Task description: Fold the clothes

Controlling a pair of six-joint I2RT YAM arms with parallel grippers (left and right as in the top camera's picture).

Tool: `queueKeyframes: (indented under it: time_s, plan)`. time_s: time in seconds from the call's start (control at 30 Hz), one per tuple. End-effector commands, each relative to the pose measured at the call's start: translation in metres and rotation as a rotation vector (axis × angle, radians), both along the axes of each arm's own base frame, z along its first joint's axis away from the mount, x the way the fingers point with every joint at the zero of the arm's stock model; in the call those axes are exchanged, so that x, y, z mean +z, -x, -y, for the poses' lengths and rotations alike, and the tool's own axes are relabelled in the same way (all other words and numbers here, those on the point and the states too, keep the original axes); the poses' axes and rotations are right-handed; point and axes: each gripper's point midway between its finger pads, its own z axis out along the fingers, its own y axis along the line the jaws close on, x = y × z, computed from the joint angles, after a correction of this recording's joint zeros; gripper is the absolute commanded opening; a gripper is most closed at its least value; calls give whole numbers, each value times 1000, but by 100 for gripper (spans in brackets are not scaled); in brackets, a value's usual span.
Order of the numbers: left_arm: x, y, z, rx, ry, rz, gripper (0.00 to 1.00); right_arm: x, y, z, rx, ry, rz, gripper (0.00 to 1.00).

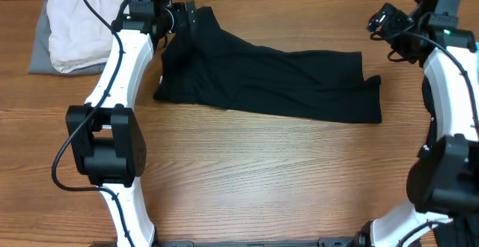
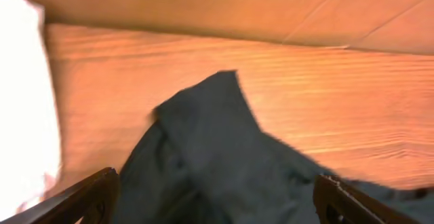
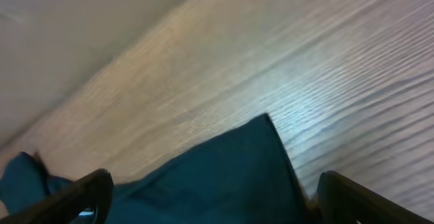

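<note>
Item under work: one black shirt (image 1: 277,78). It lies flat on the worktop (image 1: 262,180) across the upper centre of the frame, long axis left to right, with wrinkles through its middle.

The left fingers (image 1: 185,16) sit at the shirt's upper left corner. The left wrist view shows them spread wide with a raised peak of black cloth between them, not clamped. The right fingers (image 1: 380,24) hang at the upper right of the frame, apart from the shirt's right end. The right wrist view shows them likewise released, with a dark fabric corner below and between them.

Assessment: the step in hand appears to be taking hold of the two upper corners ahead of a fold. To do it well, each pair of fingers should close on one corner only, low enough to catch the cloth without scraping the wood. Both should then lift together, so that the edge runs straight and the wrinkles pull out. The right arm must first descend to its corner.

Count:
- Black shirts: one.
- Cream garment (image 1: 82,19): one, at the upper left of the frame.
- Grey garment (image 1: 39,52): one, lying beneath the cream one.
- Arms: two.

No tag can be made out.
</note>
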Motion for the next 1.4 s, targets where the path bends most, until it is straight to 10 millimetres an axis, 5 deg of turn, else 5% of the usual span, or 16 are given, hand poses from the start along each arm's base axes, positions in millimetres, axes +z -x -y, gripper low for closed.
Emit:
queueKeyframes:
  time_s: [0.0, 0.37, 0.77, 1.17, 1.37]
  plan:
    - [-25, -10, 19, -84, 37, -6, 93, -38, -10, -5, 36, -27, -57, 100]
    - [-96, -40, 13, -2, 85, -12, 84, -82, -15, -9, 44, -45, -126, 100]
    - [-111, -59, -10, 68, 125, 39, 78, -97, -14, -38, 115, -36, -167, 100]
    - [-121, -60, -9, 43, 158, 36, 79, -99, -13, -37, 108, -23, -176, 100]
    - [-117, -62, -8, 42, 166, 54, 62, -99, -12, -37, 108, -24, -181, 100]
